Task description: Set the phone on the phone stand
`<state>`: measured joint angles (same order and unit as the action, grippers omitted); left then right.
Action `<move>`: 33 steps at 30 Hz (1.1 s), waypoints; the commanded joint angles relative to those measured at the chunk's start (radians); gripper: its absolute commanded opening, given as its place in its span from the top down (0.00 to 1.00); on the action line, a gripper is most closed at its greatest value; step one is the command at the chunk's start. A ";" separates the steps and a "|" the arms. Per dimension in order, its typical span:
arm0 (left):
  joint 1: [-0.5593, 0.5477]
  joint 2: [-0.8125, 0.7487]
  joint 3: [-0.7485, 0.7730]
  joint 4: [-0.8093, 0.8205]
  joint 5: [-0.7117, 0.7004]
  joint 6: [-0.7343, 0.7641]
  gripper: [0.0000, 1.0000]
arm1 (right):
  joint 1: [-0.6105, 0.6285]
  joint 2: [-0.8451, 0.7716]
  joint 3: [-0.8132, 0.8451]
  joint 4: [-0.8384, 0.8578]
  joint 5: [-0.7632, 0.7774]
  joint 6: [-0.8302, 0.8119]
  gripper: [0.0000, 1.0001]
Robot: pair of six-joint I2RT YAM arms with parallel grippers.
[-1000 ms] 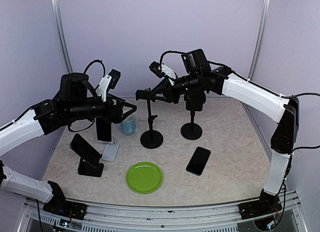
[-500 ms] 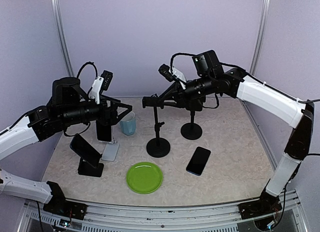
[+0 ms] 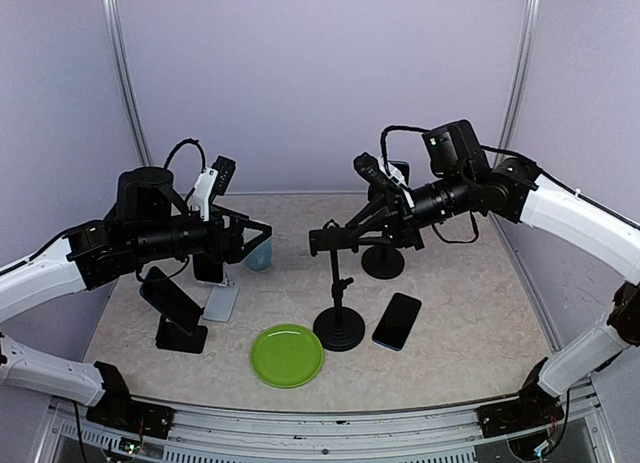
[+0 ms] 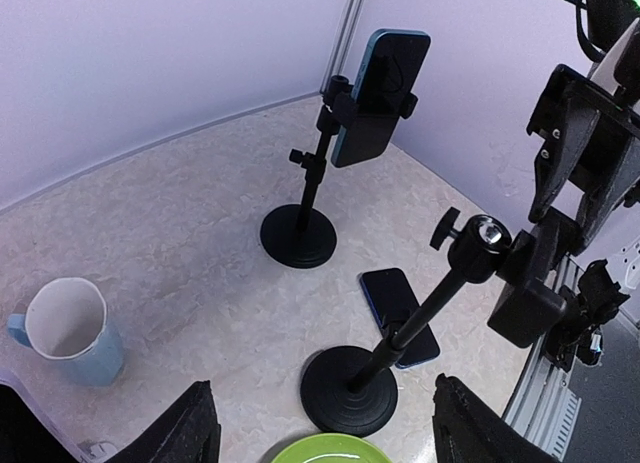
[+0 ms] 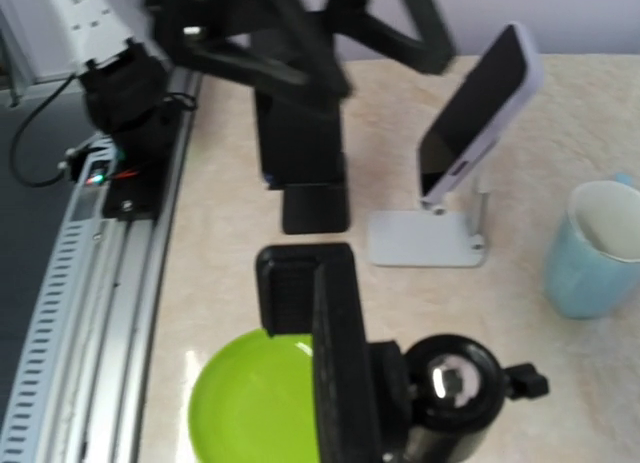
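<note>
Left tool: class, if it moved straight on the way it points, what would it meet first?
Probably the black stand held by the right tool, though depth is unclear.

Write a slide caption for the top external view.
Right gripper grips an empty phone stand between green plate and loose phone.

The table (image 3: 450,283) is covered in a matt beige surface, marbled like stone. The plate (image 3: 287,355) is formed of smooth green plastic with a mild sheen. The phone (image 3: 397,321) lying flat is faced in glossy black glass. The stand (image 3: 339,328) is finished in matt black, seemingly painted metal, and its ball head (image 4: 487,233) is capped in bright polished metal. The cup (image 4: 68,333) is coloured pale blue outside and white inside, smooth and dull. The arms (image 3: 570,211) are clad in glossy white plastic, with matt black joints. The rail (image 3: 330,428) is made of ribbed, silvery metal.
</note>
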<state>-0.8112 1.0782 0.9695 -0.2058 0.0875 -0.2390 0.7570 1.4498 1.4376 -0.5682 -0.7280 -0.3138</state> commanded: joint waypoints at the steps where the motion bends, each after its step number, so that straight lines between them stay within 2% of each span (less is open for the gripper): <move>1: -0.013 0.026 0.006 0.040 -0.009 -0.005 0.29 | 0.003 -0.045 -0.030 0.086 -0.075 -0.032 1.00; 3: -0.020 0.035 0.014 0.040 -0.011 -0.005 0.29 | 0.004 -0.047 -0.035 0.080 -0.066 -0.038 1.00; 4: -0.023 0.038 0.017 0.040 -0.014 -0.005 0.29 | 0.004 -0.052 -0.039 0.080 -0.055 -0.040 0.97; 6: -0.028 0.042 0.020 0.040 -0.022 -0.003 0.29 | 0.003 -0.065 -0.043 0.081 -0.029 -0.047 0.81; 8: -0.032 0.043 0.018 0.039 -0.025 -0.002 0.29 | 0.002 -0.077 -0.030 0.066 -0.008 -0.064 0.59; 9: -0.034 0.042 0.018 0.039 -0.026 -0.002 0.29 | 0.001 -0.082 -0.023 0.051 0.000 -0.074 0.54; 13: -0.057 0.036 0.025 0.024 -0.063 -0.008 0.29 | -0.013 -0.128 0.010 -0.063 0.022 -0.146 0.41; 16: -0.067 0.029 0.040 0.003 -0.072 -0.055 0.30 | -0.062 -0.224 -0.109 -0.059 0.054 -0.188 0.30; 20: -0.136 0.024 0.063 -0.011 -0.139 -0.023 0.30 | -0.137 -0.317 -0.303 -0.146 0.067 -0.377 0.27; 23: -0.185 0.018 0.067 -0.003 -0.226 -0.024 0.29 | -0.154 -0.384 -0.478 -0.146 0.160 -0.464 0.29; 26: -0.224 0.016 0.056 -0.002 -0.313 -0.038 0.29 | -0.177 -0.387 -0.572 -0.114 0.275 -0.455 0.31; 29: -0.260 0.008 0.021 0.030 -0.381 -0.031 0.29 | -0.199 -0.325 -0.612 -0.088 0.340 -0.408 0.34; 33: -0.269 0.014 0.000 0.052 -0.385 -0.032 0.29 | -0.200 -0.227 -0.666 0.040 0.421 -0.344 0.33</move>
<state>-1.0695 1.1023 0.9878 -0.1917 -0.2340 -0.2684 0.5655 1.1572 0.8093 -0.6491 -0.4198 -0.7074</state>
